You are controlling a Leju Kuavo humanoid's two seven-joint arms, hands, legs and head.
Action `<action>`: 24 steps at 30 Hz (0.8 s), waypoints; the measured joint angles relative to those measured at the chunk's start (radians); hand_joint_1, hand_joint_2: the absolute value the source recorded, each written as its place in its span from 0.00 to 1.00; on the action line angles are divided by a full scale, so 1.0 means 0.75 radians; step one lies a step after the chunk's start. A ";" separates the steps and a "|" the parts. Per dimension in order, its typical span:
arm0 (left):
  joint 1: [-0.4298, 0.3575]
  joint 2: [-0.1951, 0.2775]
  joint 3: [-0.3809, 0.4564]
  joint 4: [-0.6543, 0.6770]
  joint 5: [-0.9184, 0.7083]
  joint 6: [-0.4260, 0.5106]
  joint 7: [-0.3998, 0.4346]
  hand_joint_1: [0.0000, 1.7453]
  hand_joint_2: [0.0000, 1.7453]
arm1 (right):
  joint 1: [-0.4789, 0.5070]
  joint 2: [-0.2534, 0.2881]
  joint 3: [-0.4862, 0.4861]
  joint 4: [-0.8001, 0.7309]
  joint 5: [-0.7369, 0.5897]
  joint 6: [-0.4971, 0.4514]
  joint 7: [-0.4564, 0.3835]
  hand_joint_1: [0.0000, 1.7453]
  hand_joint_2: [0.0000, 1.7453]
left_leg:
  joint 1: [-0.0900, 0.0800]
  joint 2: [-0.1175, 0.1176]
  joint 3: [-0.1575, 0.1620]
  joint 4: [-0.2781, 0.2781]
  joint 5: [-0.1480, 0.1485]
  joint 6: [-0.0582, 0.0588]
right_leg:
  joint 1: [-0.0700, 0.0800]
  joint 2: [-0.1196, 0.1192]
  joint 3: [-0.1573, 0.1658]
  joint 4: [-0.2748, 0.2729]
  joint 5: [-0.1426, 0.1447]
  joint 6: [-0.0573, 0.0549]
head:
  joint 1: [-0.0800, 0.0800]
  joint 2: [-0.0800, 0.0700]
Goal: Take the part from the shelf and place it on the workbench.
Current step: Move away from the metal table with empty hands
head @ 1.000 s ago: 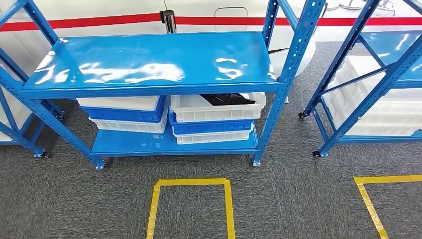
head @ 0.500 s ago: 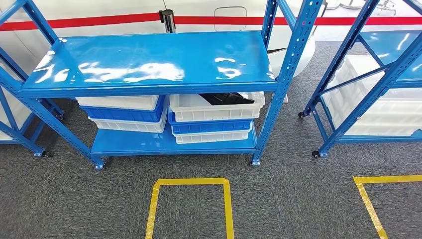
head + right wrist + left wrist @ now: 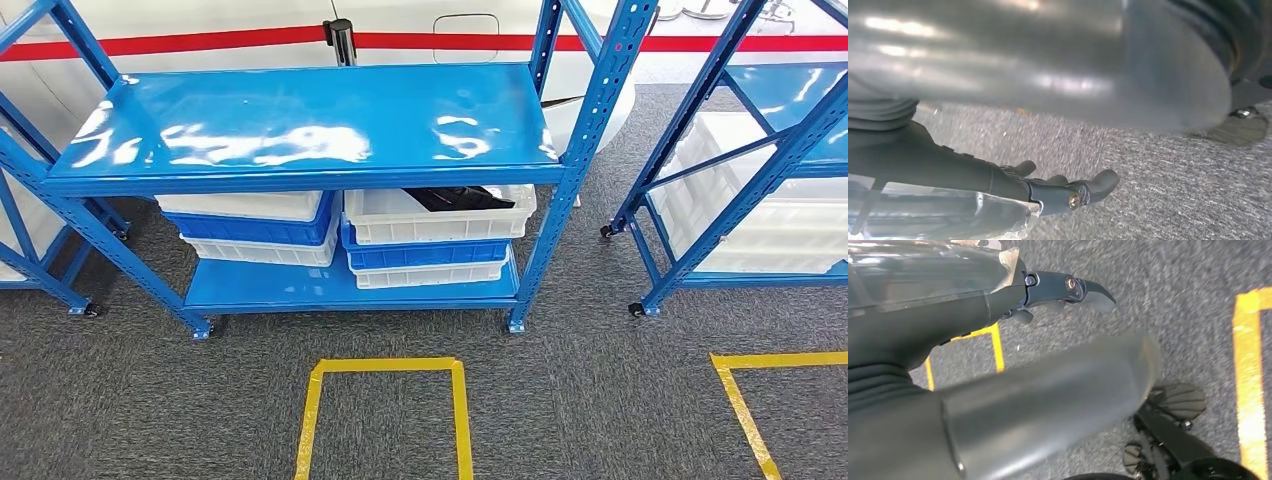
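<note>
A blue shelf (image 3: 300, 125) stands on grey carpet (image 3: 560, 400), its glossy top board bare and catching reflections. On its lower board sit two stacks of crates side by side. The left stack has a white crate (image 3: 245, 207) on top, a blue one under it and a white one at the bottom. The right stack is built the same way, and its top white crate (image 3: 440, 218) holds the black part (image 3: 458, 197), which lies toward the back right corner of that crate, partly hidden under the front edge of the top board.

A second blue shelf (image 3: 760, 150) stands to the right, well apart, with white crates (image 3: 770, 240) on its lower level. On the carpet in front of the first shelf is a yellow tape square (image 3: 385, 410); another tape corner (image 3: 745, 400) lies further right. Behind the shelves runs a red barrier belt in front of a white surface.

The left hand (image 3: 1058, 290) hangs over the carpet, dark fingers (image 3: 1093, 290) stretched out and holding nothing. The right hand (image 3: 1058, 192) likewise hangs above the carpet, its fingers (image 3: 1098, 182) loosely extended and apart, with nothing in them.
</note>
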 joint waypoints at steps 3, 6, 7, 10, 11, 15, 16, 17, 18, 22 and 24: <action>0.020 0.006 -0.048 -0.028 0.061 -0.039 0.052 0.00 0.00 | 0.024 -0.003 -0.101 -0.029 0.029 0.026 -0.009 0.00 0.00 | 0.000 0.000 0.000 0.000 0.000 0.000 | 0.000 0.000 0.000 0.000 0.000 0.000 | 0.000 0.000; 0.039 0.012 -0.089 -0.051 0.120 -0.076 0.103 0.00 0.00 | 0.045 -0.006 -0.186 -0.053 0.058 0.051 -0.014 0.00 0.00 | 0.000 0.000 0.000 0.000 0.000 0.000 | 0.000 0.000 0.000 0.000 0.000 0.000 | 0.000 0.000; 0.043 0.013 -0.100 -0.058 0.138 -0.087 0.119 0.00 0.00 | 0.051 -0.006 -0.210 -0.060 0.067 0.059 -0.016 0.00 0.00 | 0.000 0.000 0.000 0.000 0.000 0.000 | 0.000 0.000 0.000 0.000 0.000 0.000 | 0.000 0.000; 0.053 0.015 -0.125 -0.071 0.177 -0.112 0.154 0.00 0.00 | 0.062 -0.009 -0.265 -0.074 0.086 0.077 -0.024 0.00 0.00 | 0.000 0.000 0.000 0.000 0.000 0.001 | 0.000 0.000 0.000 0.000 0.000 0.000 | 0.000 0.000; 0.054 0.015 -0.130 -0.074 0.183 -0.115 0.159 0.00 0.00 | 0.064 -0.010 -0.276 -0.078 0.089 0.080 -0.025 0.00 0.00 | 0.000 0.000 0.000 0.000 0.000 0.001 | 0.000 0.000 0.000 0.000 0.000 0.000 | 0.000 0.000; 0.058 0.017 -0.147 -0.083 0.189 -0.120 0.165 0.00 0.00 | 0.068 -0.012 -0.302 -0.085 0.092 0.086 -0.027 0.00 0.00 | 0.000 0.000 0.000 0.000 0.000 0.001 | 0.000 0.000 0.000 0.000 0.000 0.000 | 0.000 0.000; 0.058 0.017 -0.148 -0.084 0.189 -0.120 0.166 0.00 0.00 | 0.069 -0.012 -0.307 -0.087 0.093 0.087 -0.027 0.00 0.00 | 0.000 0.000 0.000 0.000 0.000 0.000 | 0.000 0.000 0.000 0.000 0.000 0.000 | 0.000 0.000; 0.058 0.017 -0.149 -0.084 0.189 -0.120 0.167 0.00 0.00 | 0.069 -0.012 -0.311 -0.088 0.093 0.087 -0.027 0.00 0.00 | 0.000 0.000 0.000 0.000 0.000 0.000 | 0.000 0.000 0.000 0.000 0.000 0.000 | 0.000 0.000; 0.059 0.017 -0.149 -0.084 0.189 -0.120 0.167 0.00 0.00 | 0.069 -0.012 -0.314 -0.089 0.093 0.087 -0.027 0.00 0.00 | 0.000 0.000 0.000 0.000 0.000 0.000 | 0.000 0.000 0.000 0.000 0.000 0.000 | 0.000 0.000; 0.060 0.018 -0.150 -0.085 0.189 -0.120 0.167 0.00 0.00 | 0.070 -0.012 -0.322 -0.092 0.093 0.087 -0.027 0.00 0.00 | 0.000 0.000 0.000 0.000 0.000 0.000 | 0.000 0.000 0.000 0.000 0.000 0.000 | 0.000 0.000; 0.060 0.018 -0.150 -0.085 0.190 -0.120 0.167 0.00 0.00 | 0.070 -0.012 -0.323 -0.093 0.093 0.087 -0.027 0.00 0.00 | 0.000 0.000 0.000 0.000 0.000 0.000 | 0.000 0.000 0.000 0.000 0.000 0.000 | 0.000 0.000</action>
